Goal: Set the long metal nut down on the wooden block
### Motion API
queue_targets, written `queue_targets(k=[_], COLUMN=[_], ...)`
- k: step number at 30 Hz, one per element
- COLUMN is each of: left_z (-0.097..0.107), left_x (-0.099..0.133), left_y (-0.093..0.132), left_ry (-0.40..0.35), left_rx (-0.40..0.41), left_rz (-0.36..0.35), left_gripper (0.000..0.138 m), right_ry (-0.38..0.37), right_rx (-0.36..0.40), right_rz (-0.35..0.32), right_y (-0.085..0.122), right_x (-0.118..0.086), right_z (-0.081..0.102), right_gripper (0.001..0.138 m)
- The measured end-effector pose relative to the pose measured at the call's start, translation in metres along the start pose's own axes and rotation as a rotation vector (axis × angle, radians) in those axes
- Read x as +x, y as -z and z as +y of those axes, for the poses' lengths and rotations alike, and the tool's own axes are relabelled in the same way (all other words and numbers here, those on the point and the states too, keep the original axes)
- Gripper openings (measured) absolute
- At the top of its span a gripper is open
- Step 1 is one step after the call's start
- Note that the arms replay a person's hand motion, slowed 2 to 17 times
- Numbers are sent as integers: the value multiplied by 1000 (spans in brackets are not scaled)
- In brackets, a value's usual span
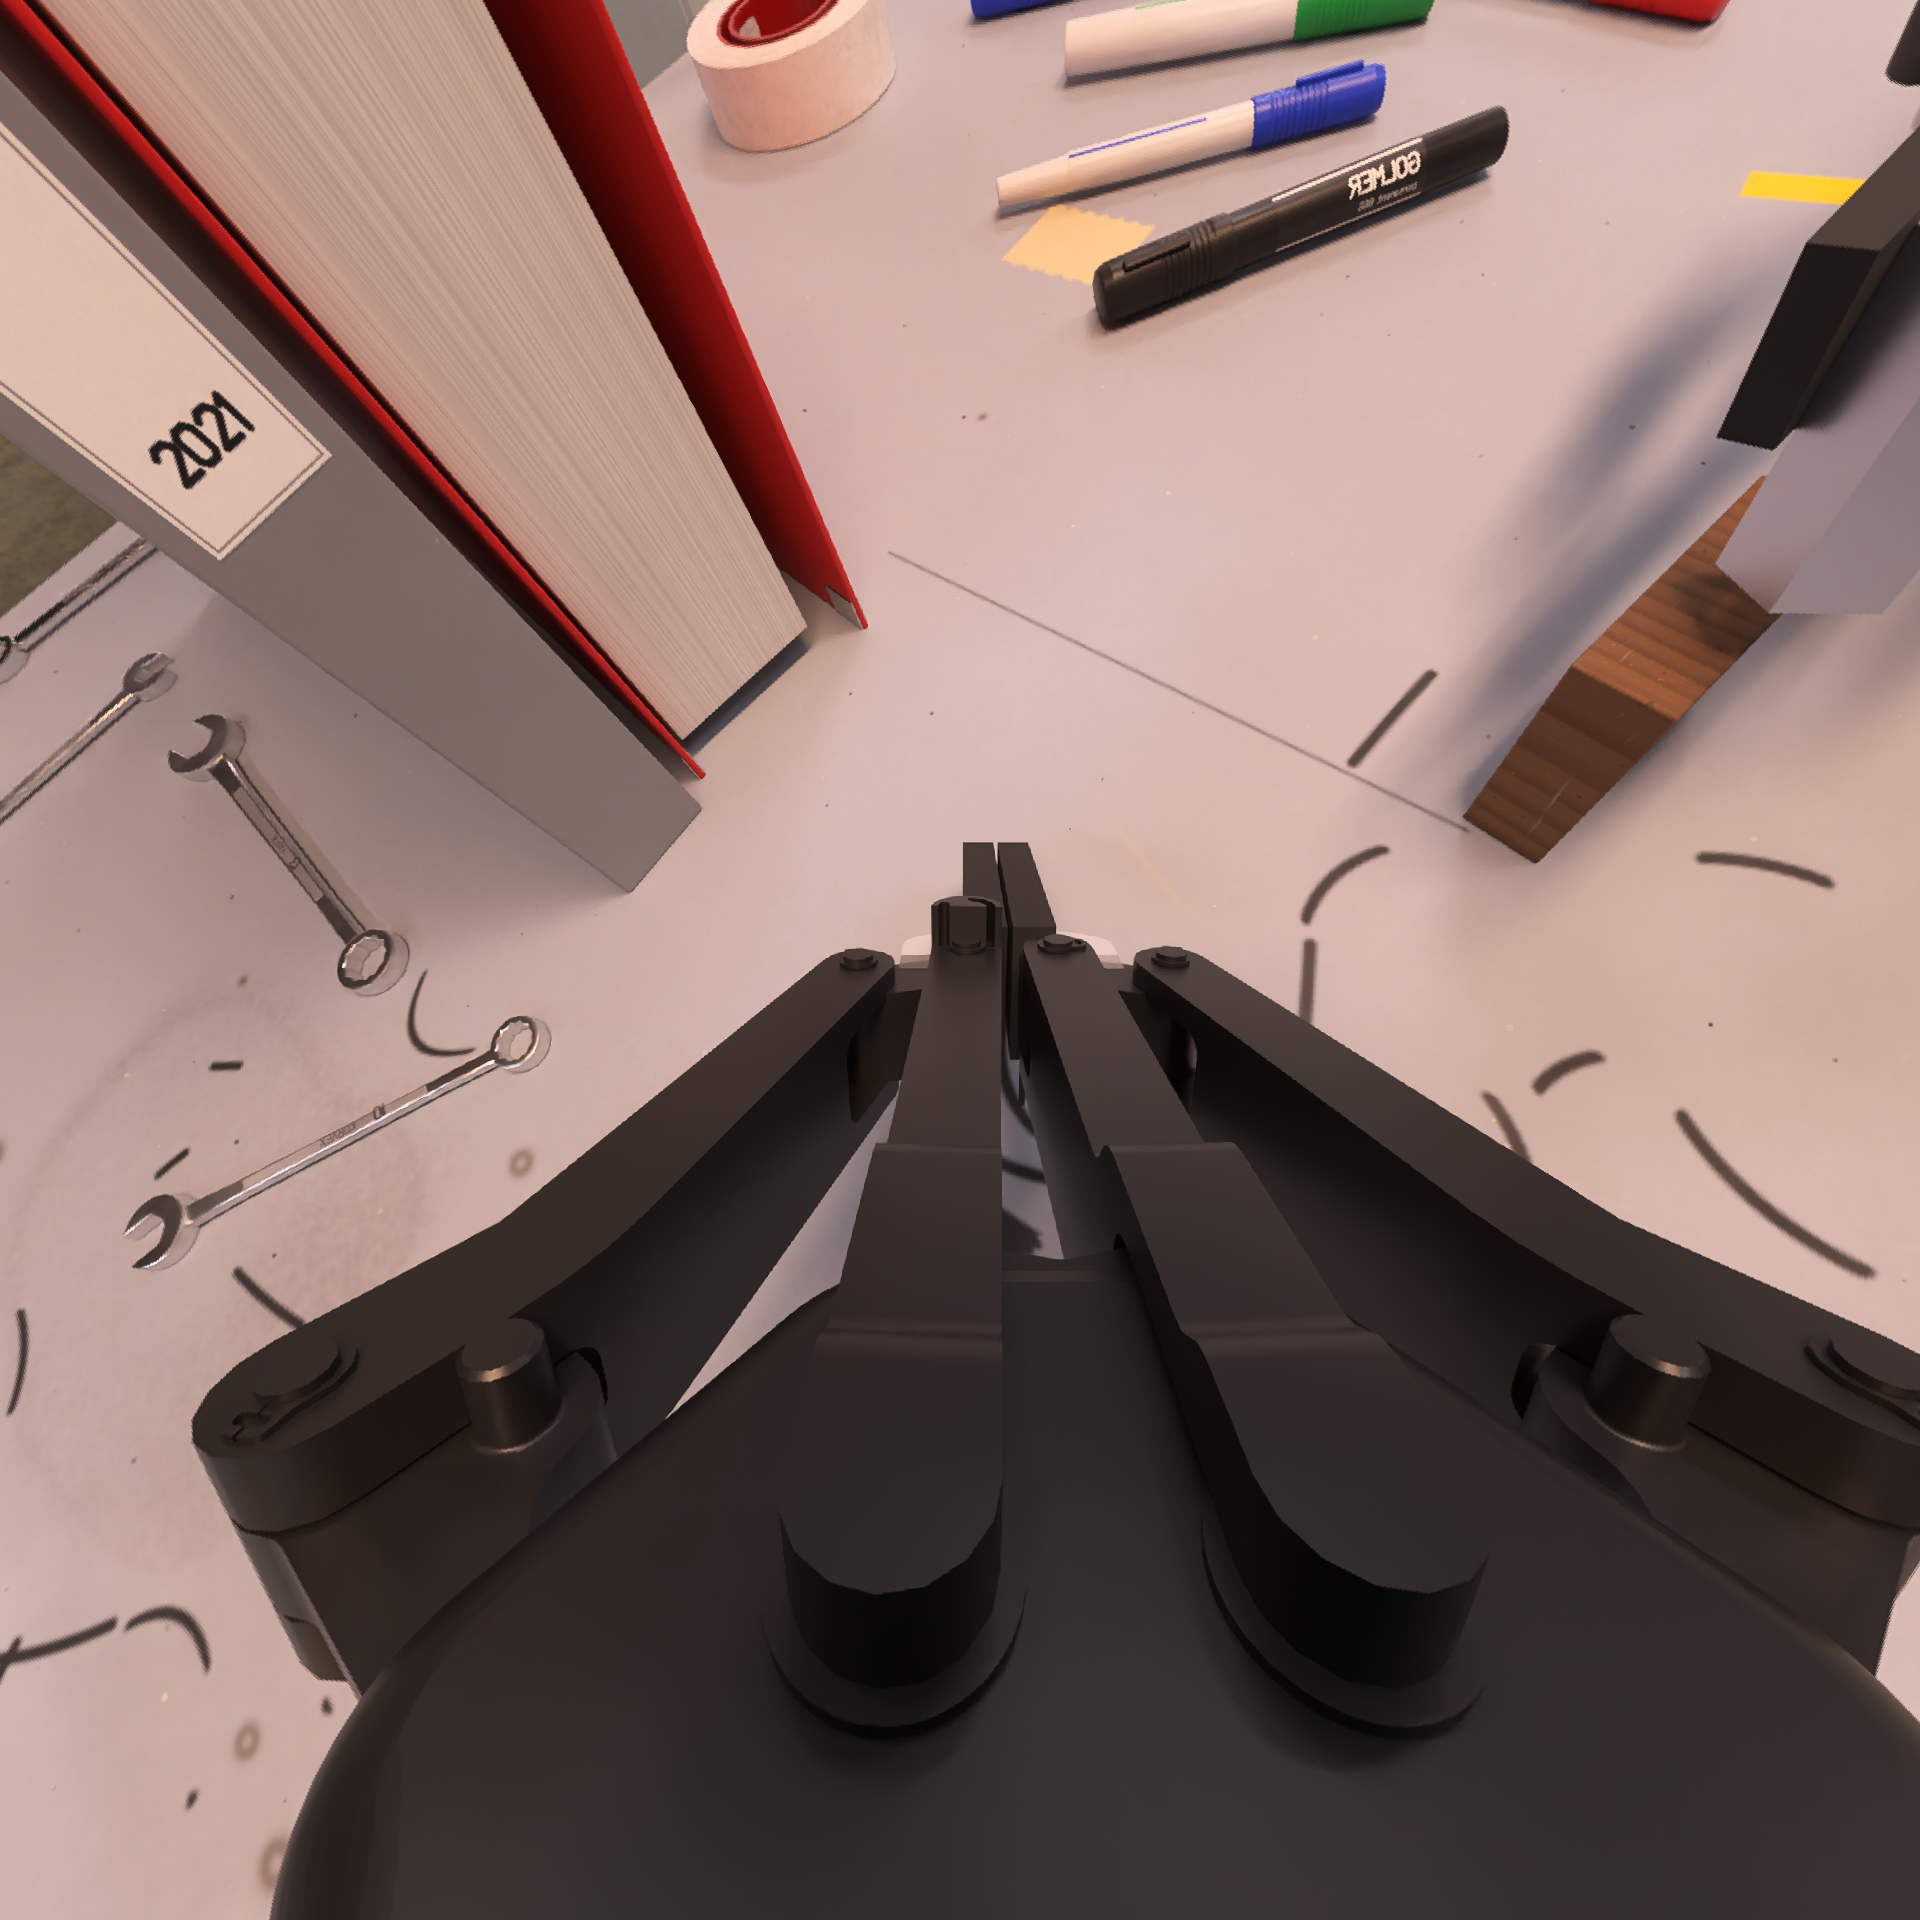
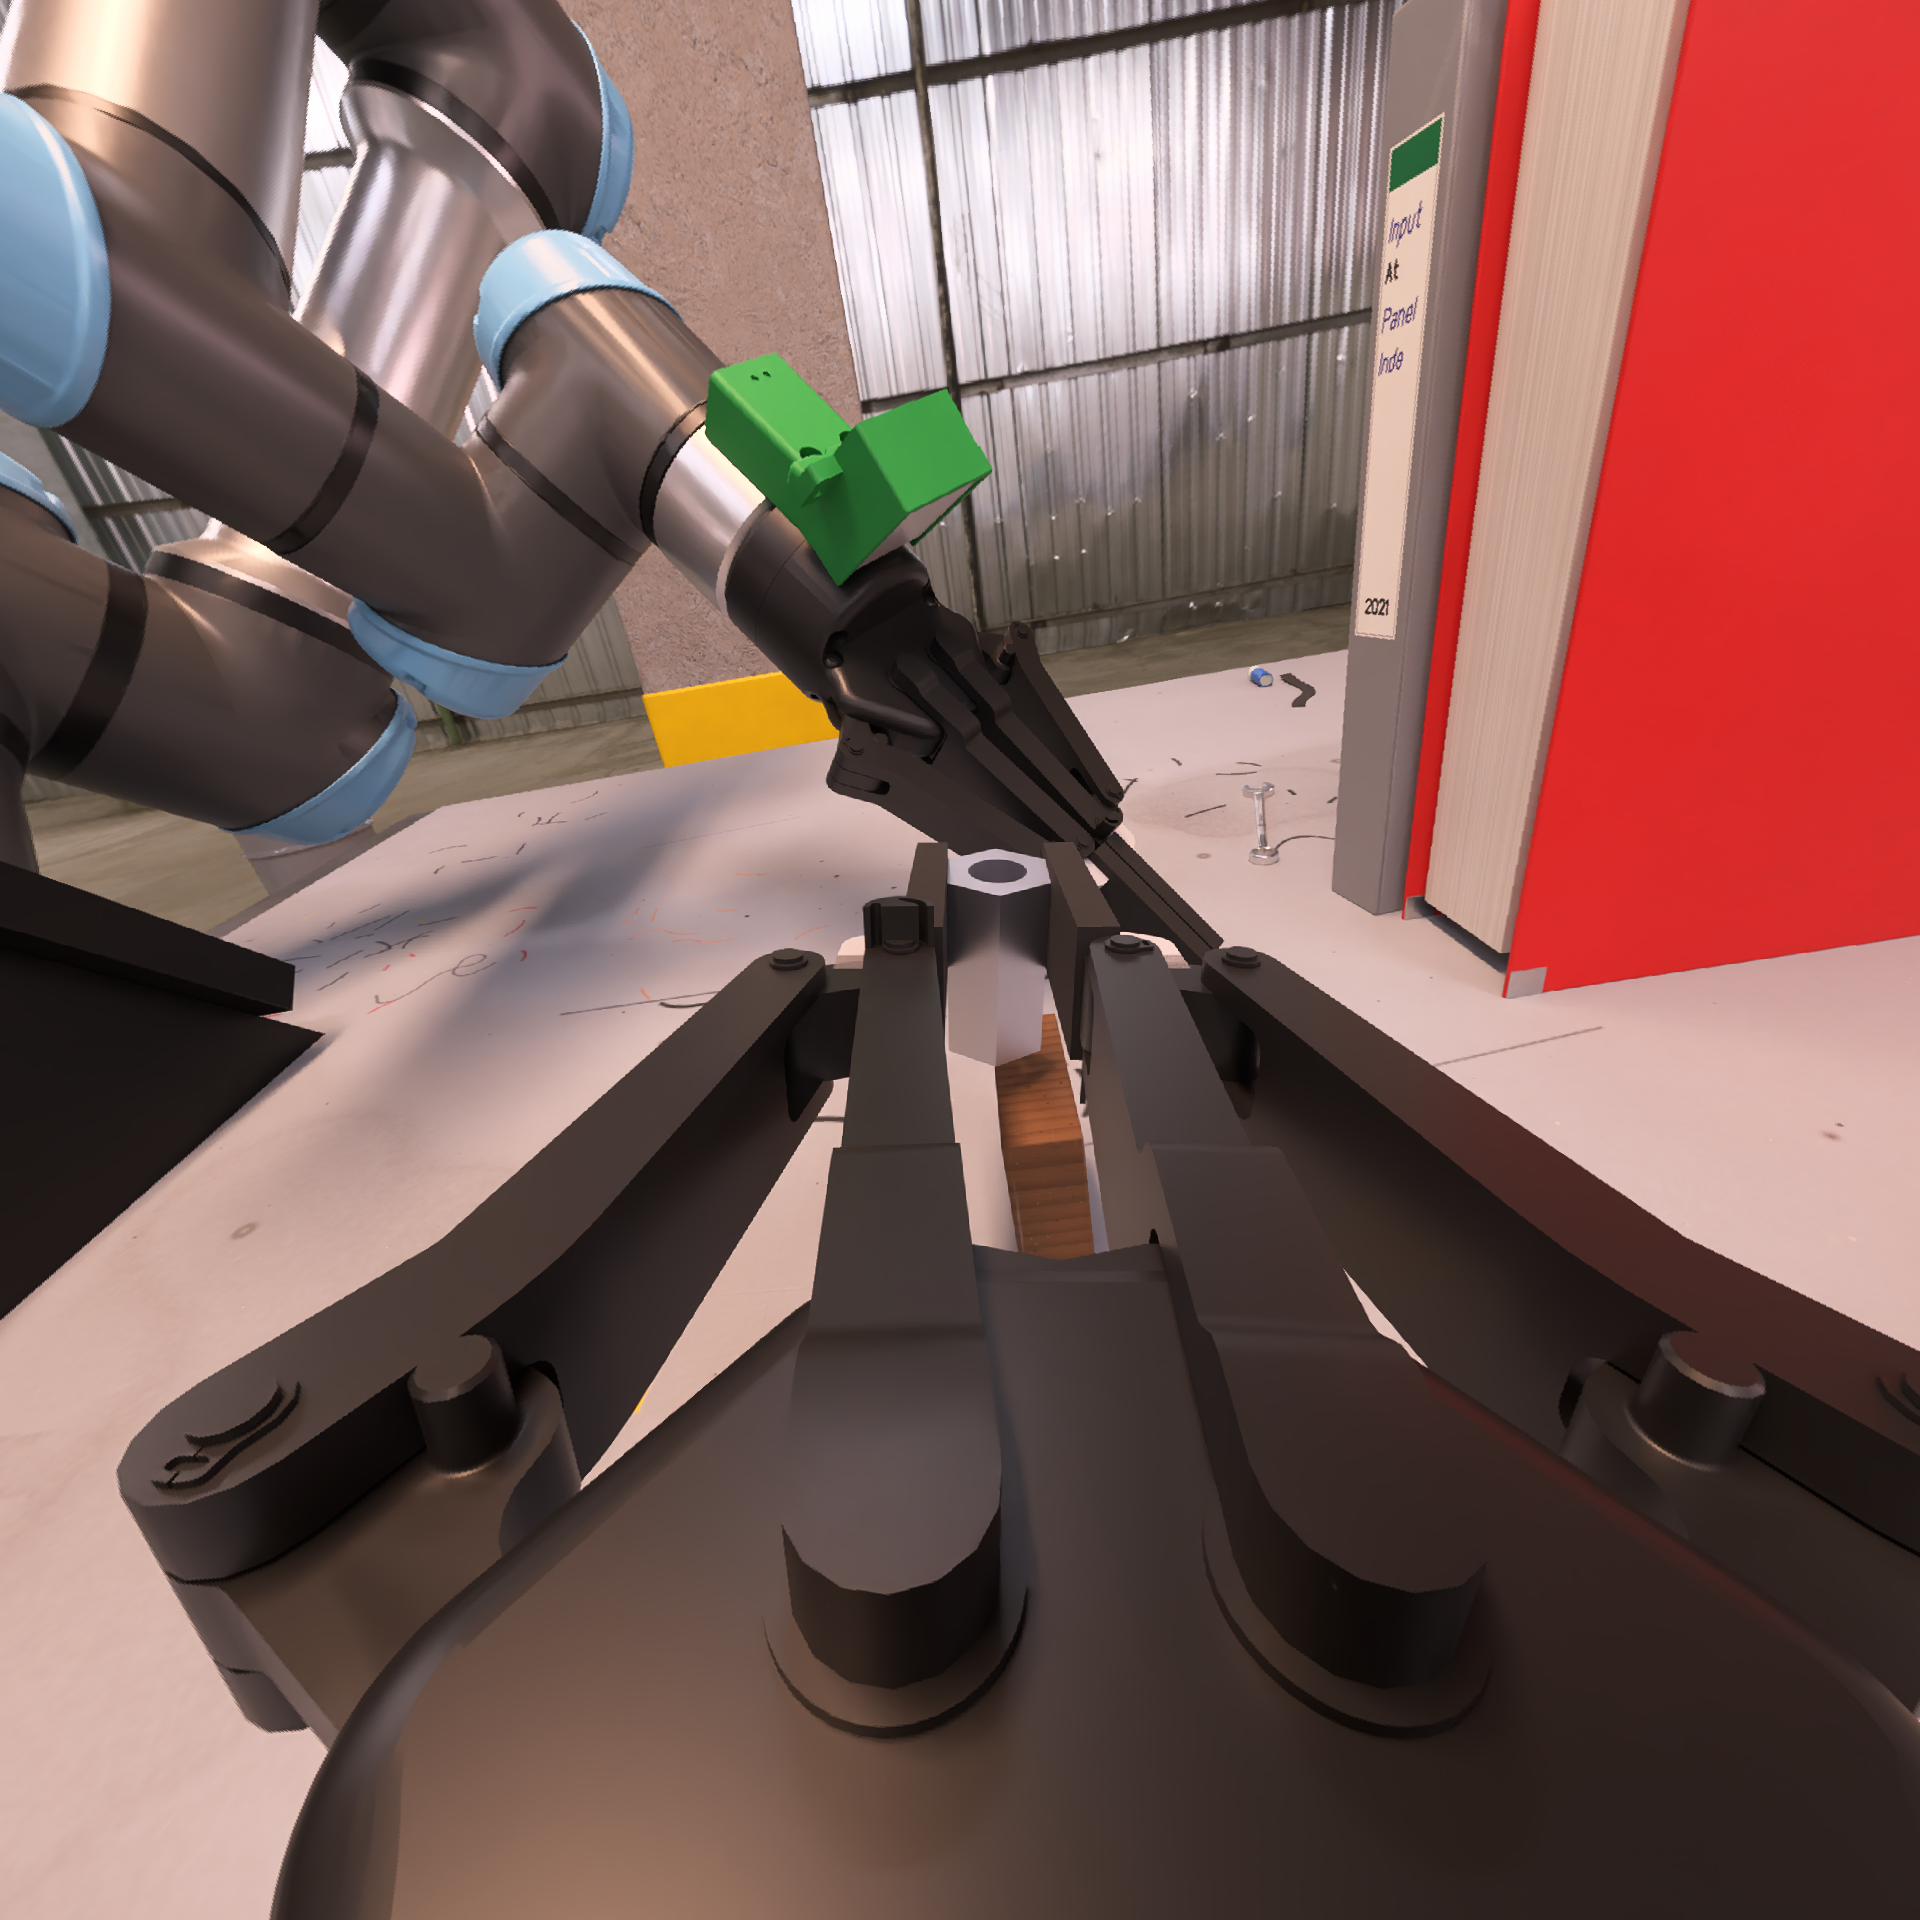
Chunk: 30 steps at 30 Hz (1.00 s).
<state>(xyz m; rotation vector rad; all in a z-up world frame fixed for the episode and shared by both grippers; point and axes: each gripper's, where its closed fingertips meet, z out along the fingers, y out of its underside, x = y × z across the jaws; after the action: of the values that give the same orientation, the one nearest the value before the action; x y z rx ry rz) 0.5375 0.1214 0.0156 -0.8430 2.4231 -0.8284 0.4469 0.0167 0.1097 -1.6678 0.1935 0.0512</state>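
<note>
The right pincer (image 2: 997, 904) pinches the long metal nut (image 2: 995, 966) upright between its fingertips, right over the wooden block (image 2: 1047, 1153) lying just beneath; whether nut and block touch, I cannot tell. Just beyond it, the left pincer (image 1: 995, 873) hangs over the grey table (image 1: 1091, 499) with its fingers pressed together, holding nothing. Farther off to the right stands a red binder (image 2: 1714, 499), and spanners (image 1: 281, 831) lie past the left pincer.

The long metal nut (image 2: 995, 961) stands upright over the wooden block (image 2: 1049, 1153), between the right end effector (image 2: 1000, 894) fingers.
</note>
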Motion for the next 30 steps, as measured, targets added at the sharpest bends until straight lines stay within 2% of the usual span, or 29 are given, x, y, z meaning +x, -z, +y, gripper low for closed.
queue_targets(k=[9, 30], left_z=[0, -1], left_x=[0, 0], left_y=[0, 0], left_ry=[13, -6], left_rx=[6, 9], left_rz=[11, -13], left_gripper=[1, 1], right_ry=[3, 15], right_rx=[-5, -21], right_rz=[2, 14], right_y=[0, 2], right_x=[1, 4], right_z=[1, 4], right_gripper=[24, 24])
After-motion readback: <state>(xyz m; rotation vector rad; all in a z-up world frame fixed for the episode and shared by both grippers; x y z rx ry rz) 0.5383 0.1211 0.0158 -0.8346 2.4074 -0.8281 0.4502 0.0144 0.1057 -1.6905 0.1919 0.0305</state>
